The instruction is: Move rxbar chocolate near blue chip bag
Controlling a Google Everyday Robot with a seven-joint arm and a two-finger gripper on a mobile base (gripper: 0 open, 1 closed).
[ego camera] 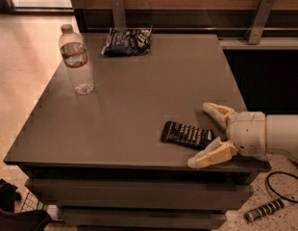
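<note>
The rxbar chocolate [187, 134] is a flat dark bar with white lettering, lying near the table's front right edge. The blue chip bag [127, 42] lies at the table's far edge, left of centre. My gripper [205, 135] comes in from the right at table height, open. One cream finger is behind the bar's right end and the other in front of it, so the bar's end lies between the two fingers. The fingers do not visibly press on the bar.
A clear plastic water bottle [77, 60] stands upright at the table's far left. The grey table [139, 95] has drawers below its front edge. A wooden wall with metal brackets runs behind. A cable and a coiled spring lie on the floor at lower right.
</note>
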